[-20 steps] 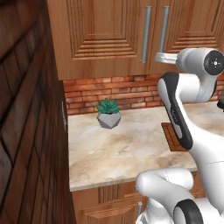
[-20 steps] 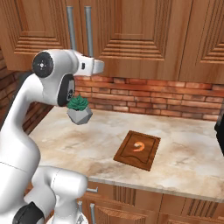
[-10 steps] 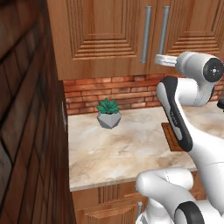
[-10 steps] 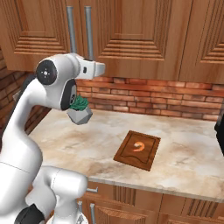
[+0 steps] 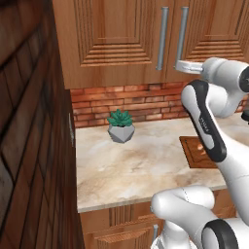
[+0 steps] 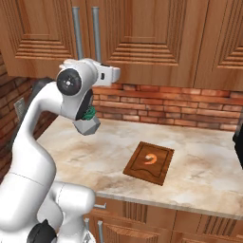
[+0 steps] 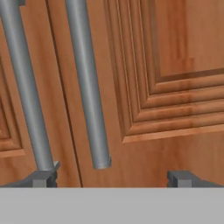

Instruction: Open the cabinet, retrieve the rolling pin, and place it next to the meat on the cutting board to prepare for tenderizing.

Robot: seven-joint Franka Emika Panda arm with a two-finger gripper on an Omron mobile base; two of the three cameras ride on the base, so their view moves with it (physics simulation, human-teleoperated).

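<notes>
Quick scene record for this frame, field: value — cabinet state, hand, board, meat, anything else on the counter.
cabinet: both doors shut, two vertical grey bar handles side by side
hand: raised at the cabinet front, fingers apart, nothing between them; right handle's lower end lies between the tips
cutting board: flat on the countertop, near its front edge
meat: on the board, near its middle
rolling pin: not seen, doors closed
other: potted succulent on the counter by the brick backsplash

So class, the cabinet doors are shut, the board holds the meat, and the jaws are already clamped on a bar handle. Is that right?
Not quite. The cabinet doors are shut and the cutting board holds the meat, but the gripper is open: the hand view shows its jaws spread wide with the bar handle between them, ungripped.
</notes>
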